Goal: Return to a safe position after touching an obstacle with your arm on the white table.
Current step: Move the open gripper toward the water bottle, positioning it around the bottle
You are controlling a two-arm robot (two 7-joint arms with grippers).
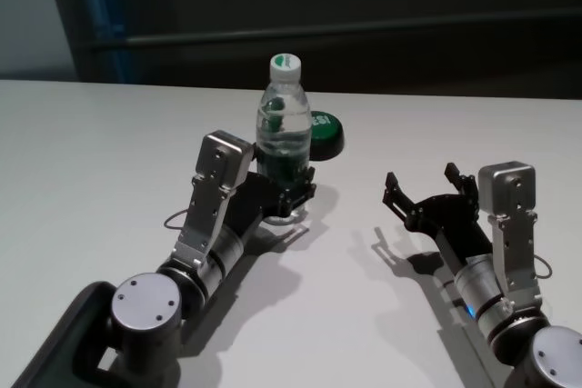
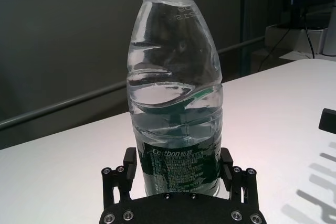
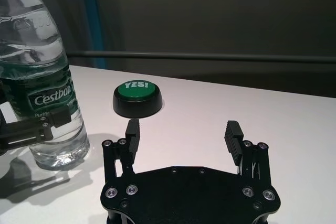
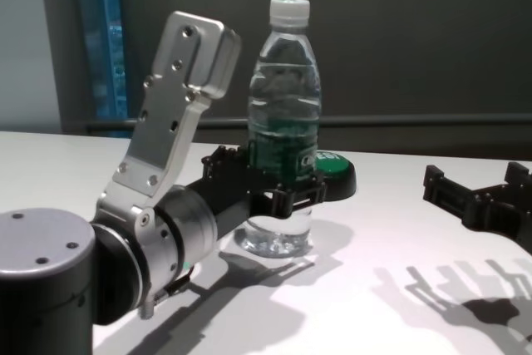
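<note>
The water bottle (image 1: 285,138) stands upright on the white tabletop (image 1: 91,152), and the left hand (image 1: 289,195) sits spread around its labelled lower part, a finger on either side. Just behind it sits a green button (image 1: 326,131). The right hand (image 1: 431,190) hovers well apart, fingers spread, holding nothing.

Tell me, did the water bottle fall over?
No, the water bottle is standing upright on the white table, cap on top. The left tool sits around its lower part.
</note>
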